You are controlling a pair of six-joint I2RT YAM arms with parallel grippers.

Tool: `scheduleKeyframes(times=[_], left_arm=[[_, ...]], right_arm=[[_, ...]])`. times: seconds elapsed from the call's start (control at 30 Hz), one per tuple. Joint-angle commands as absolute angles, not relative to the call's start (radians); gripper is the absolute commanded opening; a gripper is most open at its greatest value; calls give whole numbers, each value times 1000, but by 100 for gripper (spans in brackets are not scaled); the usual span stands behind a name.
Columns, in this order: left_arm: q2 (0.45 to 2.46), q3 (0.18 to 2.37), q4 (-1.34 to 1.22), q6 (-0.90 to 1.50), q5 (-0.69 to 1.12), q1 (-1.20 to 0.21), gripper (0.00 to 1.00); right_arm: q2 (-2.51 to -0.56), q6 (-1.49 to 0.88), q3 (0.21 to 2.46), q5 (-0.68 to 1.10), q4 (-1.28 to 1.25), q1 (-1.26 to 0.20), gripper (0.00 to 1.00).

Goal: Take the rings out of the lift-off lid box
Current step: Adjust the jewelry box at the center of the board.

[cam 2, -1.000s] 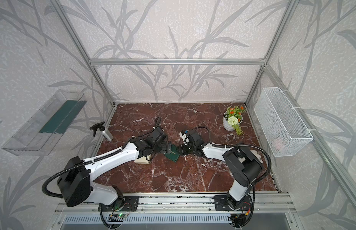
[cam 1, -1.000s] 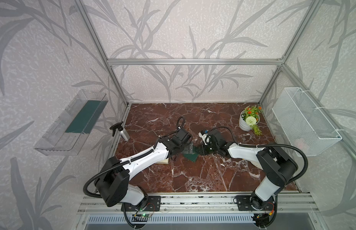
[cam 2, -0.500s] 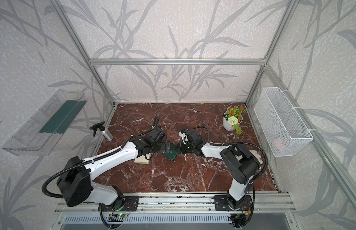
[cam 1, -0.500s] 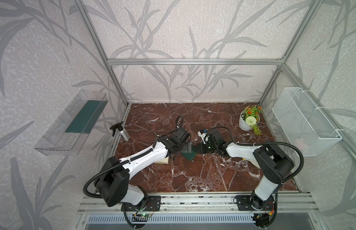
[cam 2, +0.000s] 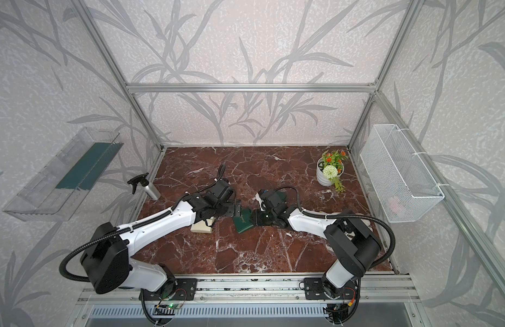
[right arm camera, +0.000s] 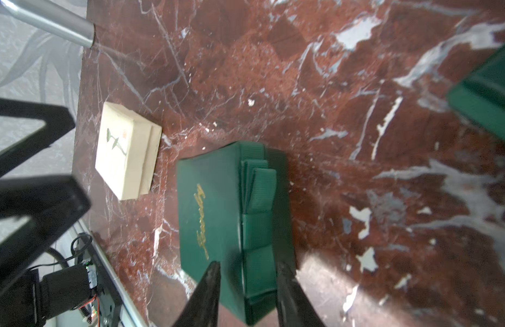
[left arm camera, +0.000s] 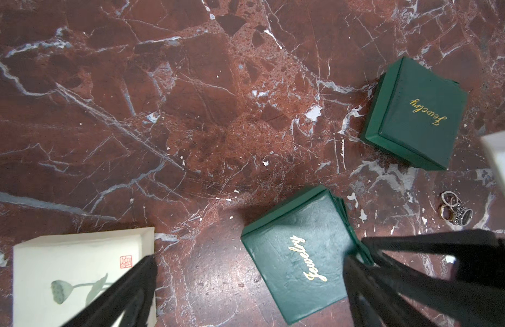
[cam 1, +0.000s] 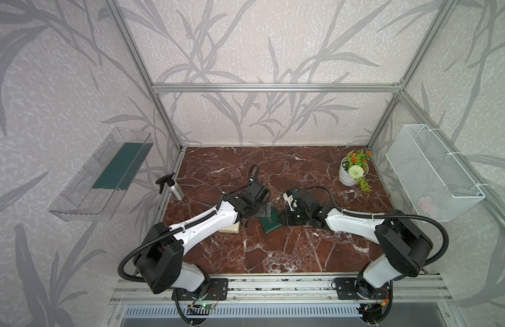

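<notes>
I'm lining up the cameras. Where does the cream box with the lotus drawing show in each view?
In a top view: cream box mid-table, peeking out from under the left arm.
In a top view: likewise under that arm, mid-table.
Left wrist: cut off by the frame, lotus drawing showing.
Right wrist: whole, lid and side visible.
Shared landmark: the green ribbon box lies beside it in all four.

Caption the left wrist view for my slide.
Rings clustered on red marble with a ribboned green box, a plain green box and a cream lotus box.
</notes>
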State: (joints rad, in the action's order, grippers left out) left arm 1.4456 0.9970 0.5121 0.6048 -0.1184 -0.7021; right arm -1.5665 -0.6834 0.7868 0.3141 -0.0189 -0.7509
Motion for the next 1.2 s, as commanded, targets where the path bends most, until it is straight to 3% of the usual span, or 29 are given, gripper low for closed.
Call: scheduleKeyframes(times=[0.0, 0.07, 0.1, 0.37, 0.63, 1.03, 1.17], left_arm=[[1445, 1010, 528, 597, -115, -698, 99], [1438, 1003, 526, 599, -111, -696, 99], [1432, 996, 521, 601, -108, -696, 99], [1379, 893, 464, 665, -80, -695, 97], [1345, 782, 371, 755, -1, -688, 95], [1313, 661, 187, 804, 98, -640, 94], [1319, 646, 117, 815, 123, -625, 92]], right_arm=[[-1494, -712, 788, 300, 52, -777, 48], [-1477, -699, 817, 285, 109, -787, 64], [-1474, -689, 829, 277, 134, -788, 66], [-1548, -661, 903, 206, 238, -788, 71], [-1662, -671, 932, 290, 141, -785, 58], [-1756, -717, 938, 331, 77, -760, 49], [-1761, -741, 924, 347, 46, -753, 40]])
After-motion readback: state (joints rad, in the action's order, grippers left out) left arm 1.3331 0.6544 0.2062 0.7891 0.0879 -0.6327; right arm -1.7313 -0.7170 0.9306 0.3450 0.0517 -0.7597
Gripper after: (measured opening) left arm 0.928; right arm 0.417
